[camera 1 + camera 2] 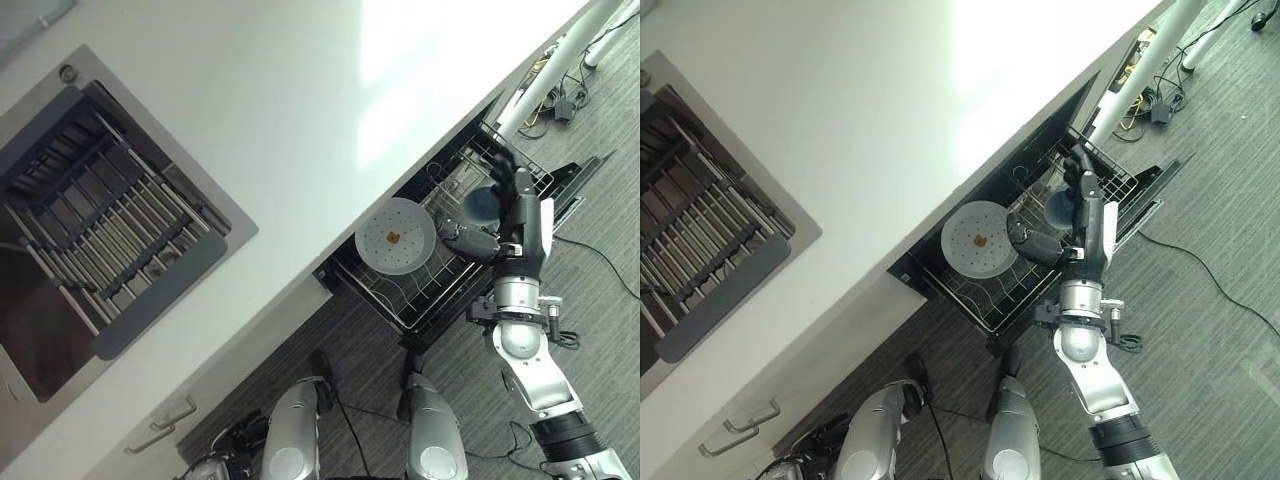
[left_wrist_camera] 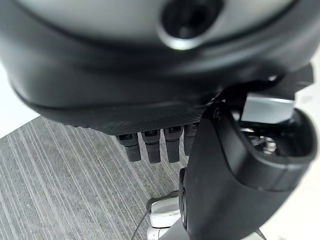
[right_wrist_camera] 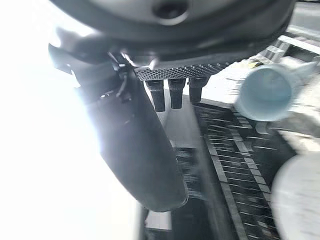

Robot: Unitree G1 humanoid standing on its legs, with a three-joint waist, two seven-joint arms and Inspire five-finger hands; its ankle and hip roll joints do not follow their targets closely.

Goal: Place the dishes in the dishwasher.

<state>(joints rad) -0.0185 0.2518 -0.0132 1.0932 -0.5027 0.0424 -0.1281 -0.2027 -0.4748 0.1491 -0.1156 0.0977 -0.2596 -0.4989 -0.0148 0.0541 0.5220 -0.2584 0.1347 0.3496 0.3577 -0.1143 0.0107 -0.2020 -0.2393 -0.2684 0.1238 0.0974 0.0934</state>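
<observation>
The dishwasher's lower rack (image 1: 400, 300) is pulled out from under the counter. A white plate (image 1: 395, 237) with a small brown spot lies face-up in it, and a pale blue cup (image 1: 483, 203) sits further back. My right hand (image 1: 512, 205) hovers over the rack between them, open, fingers straight and thumb stretched towards the plate, holding nothing. Its wrist view shows the fingers (image 3: 172, 92) and thumb apart, with the blue cup (image 3: 265, 92) and the plate's rim (image 3: 300, 200) beyond them. My left hand (image 2: 225, 175) hangs over the carpet, open and empty.
A white countertop (image 1: 300, 100) runs across the view, with a sink (image 1: 60, 330) and a roll-up drying rack (image 1: 110, 240) at the left. The dishwasher door (image 1: 585, 180) lies open past the rack. A white pole (image 1: 550, 70) and cables stand at the far right.
</observation>
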